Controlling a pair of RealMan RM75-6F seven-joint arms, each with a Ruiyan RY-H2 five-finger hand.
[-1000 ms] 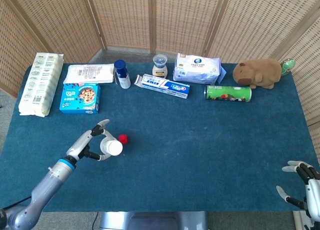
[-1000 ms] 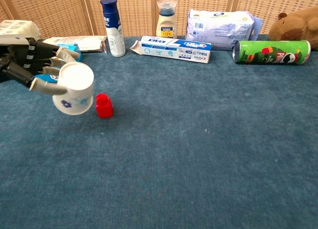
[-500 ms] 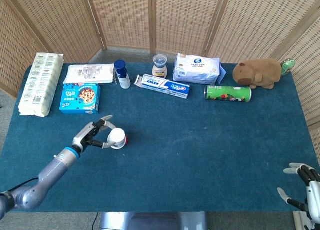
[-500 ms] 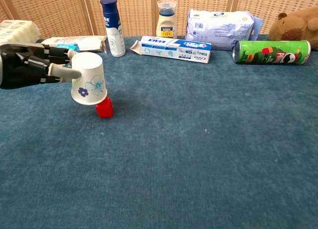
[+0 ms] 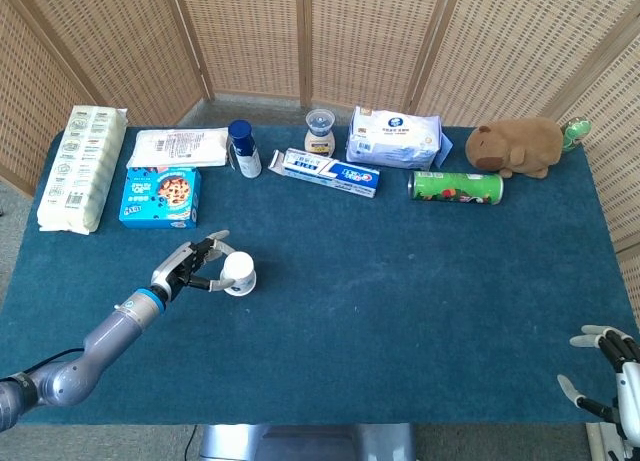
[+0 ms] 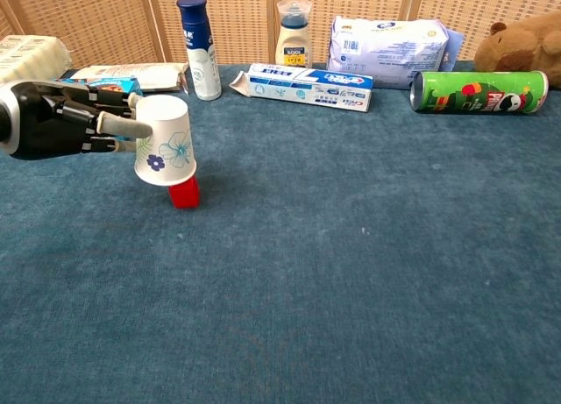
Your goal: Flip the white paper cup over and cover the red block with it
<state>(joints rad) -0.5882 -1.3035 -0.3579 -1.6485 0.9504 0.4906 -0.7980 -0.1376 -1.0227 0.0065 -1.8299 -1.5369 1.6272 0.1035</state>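
My left hand holds the white paper cup upside down, mouth facing the table, at the left of the blue cloth. In the chest view the red block shows just under the cup's rim, partly hidden by it. From the head view the cup hides the block. The cup carries a blue flower print and tilts slightly. My right hand hovers at the table's near right corner, fingers spread, holding nothing.
Along the back stand a blue spray bottle, a small jar, a toothpaste box, a wipes pack, a green can and a plush capybara. A biscuit box lies left.
The cup has turned from tilted mouth down to nearly straight mouth down and moved right over the red block, now lower than half a second ago. My right hand stayed put.
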